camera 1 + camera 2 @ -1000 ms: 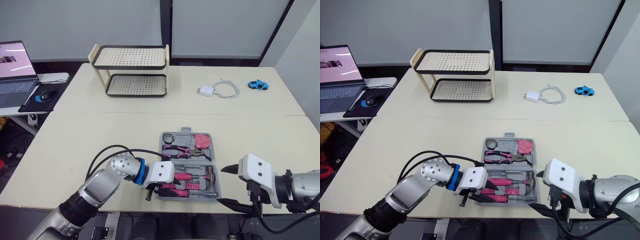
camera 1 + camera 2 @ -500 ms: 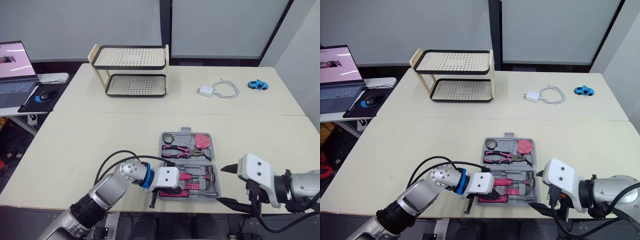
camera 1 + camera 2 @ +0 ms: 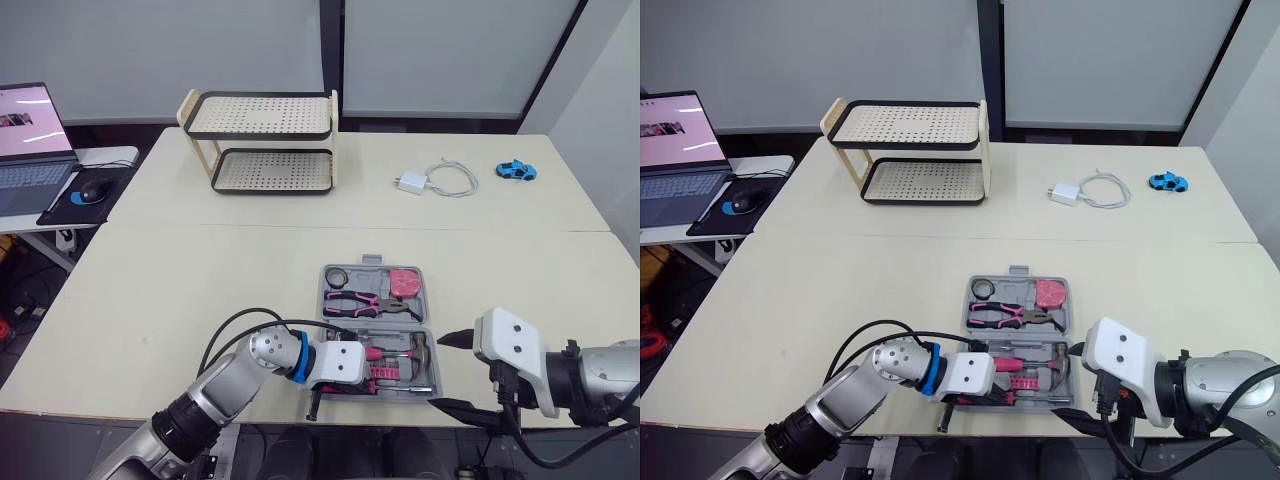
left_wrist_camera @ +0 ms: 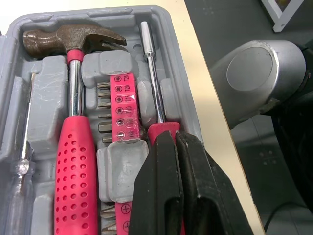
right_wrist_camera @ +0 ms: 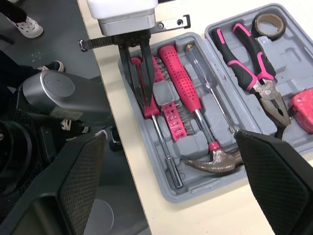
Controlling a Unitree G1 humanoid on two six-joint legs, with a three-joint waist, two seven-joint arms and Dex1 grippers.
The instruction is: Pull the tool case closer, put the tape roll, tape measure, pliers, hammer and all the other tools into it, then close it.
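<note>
Beige table [image 3: 180, 290]; open tool case [image 5: 195, 188] at front edge, tools bedded inside. Left gripper [image 4: 176, 139] closed tight, pressing on screwdriver [image 4: 154, 83] handle in case's front slot, likely seating it. Right gripper [image 3: 440, 372] spread wide, empty, just right of case.

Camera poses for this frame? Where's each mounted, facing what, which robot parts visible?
Left eye, right eye views: head stereo pair, looking forward and down at the tool case; left arm, left hand, right arm, right hand show.
Left wrist view: left wrist, looking along its shut fingers onto the hammer in the case.
Right wrist view: right wrist, facing the case between its spread fingers; left hand shows too.
Shared: all four show case and hammer.
</note>
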